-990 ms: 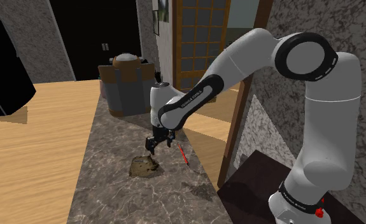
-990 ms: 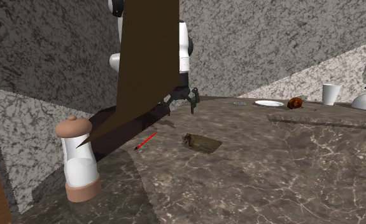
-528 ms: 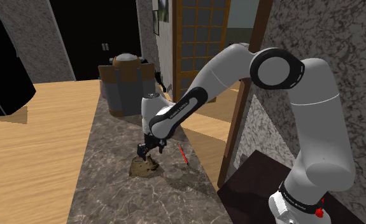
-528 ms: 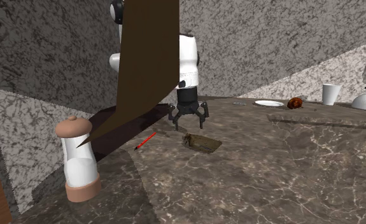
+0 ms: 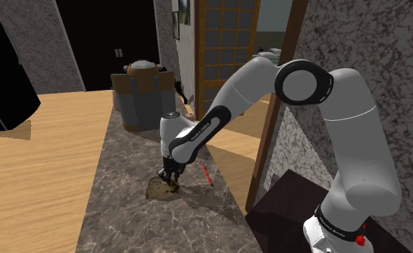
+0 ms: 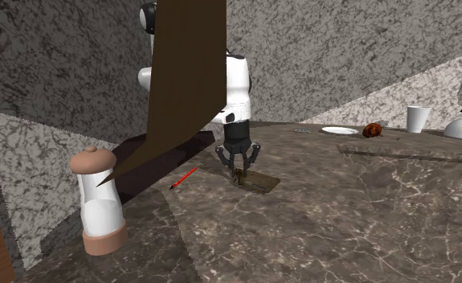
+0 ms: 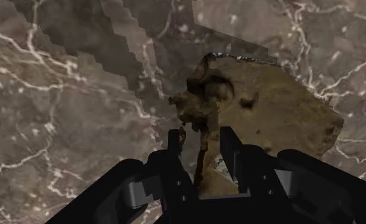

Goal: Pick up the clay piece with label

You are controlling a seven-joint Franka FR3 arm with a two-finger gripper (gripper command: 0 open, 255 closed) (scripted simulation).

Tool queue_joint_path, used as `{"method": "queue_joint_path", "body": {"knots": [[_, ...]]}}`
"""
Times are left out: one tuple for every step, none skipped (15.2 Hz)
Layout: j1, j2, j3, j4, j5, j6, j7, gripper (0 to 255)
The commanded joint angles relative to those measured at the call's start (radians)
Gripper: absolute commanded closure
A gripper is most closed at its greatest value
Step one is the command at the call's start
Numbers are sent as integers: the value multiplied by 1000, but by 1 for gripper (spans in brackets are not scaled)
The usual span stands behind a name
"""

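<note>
Tan-brown and lumpy, the clay piece [image 7: 270, 108] lies flat on the marbled surface [image 5: 126, 194] with my hand [image 7: 202, 141] down over its edge, fingers [image 7: 232, 153] narrowly apart around a thin ridge (not yet pinching, I judge), so closing and lifting remain.

The gripper [image 7: 202, 137] covers the far edge of the clay piece [image 7: 270, 108]. The label [image 7: 218, 164] between its fingers [image 7: 232, 153] is half hidden and unreadable. Above the gripper, a board [image 6: 185, 72] hides most of the arm [image 6: 237, 80].
</note>
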Motion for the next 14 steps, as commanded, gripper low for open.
{"method": "queue_joint_path", "body": {"knots": [[0, 1, 0, 0, 0, 1, 0, 255], [0, 1, 0, 0, 0, 1, 0, 255], [0, 1, 0, 0, 0, 1, 0, 255], [0, 1, 0, 0, 0, 1, 0, 255], [0, 1, 0, 0, 0, 1, 0, 255], [0, 1, 0, 0, 0, 1, 0, 255], [0, 1, 0, 0, 0, 1, 0, 255], [0, 1, 0, 1, 0, 0, 0, 255], [-2, -9, 3, 0, 3, -8, -1, 255], [-4, -19, 5, -2, 6, -17, -3, 255], [-6, -30, 8, -3, 9, -27, -5, 255], [-8, -40, 11, -3, 12, -36, -6, 255], [-10, -49, 13, -3, 15, -45, -8, 255], [-12, -59, 16, -4, 19, -55, -9, 255]]}}
